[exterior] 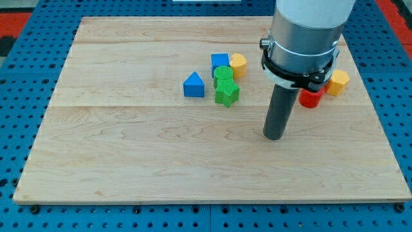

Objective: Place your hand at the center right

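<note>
We see my tip [274,136] resting on the wooden board [129,161], right of centre. It touches no block: the red block [311,98] sits just up-right, the green star [226,94] well left.

The arm [302,38] hides part of the red block [311,98], shape unclear.

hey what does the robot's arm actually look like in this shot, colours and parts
A fat light-grey cylinder body enters from the view's top, ringed at its lower edge by a black clamp band with small bolts. Below it hangs a straight dark-grey rod, ending in my tip, flat and round. No claw, cables or markings show.
</note>
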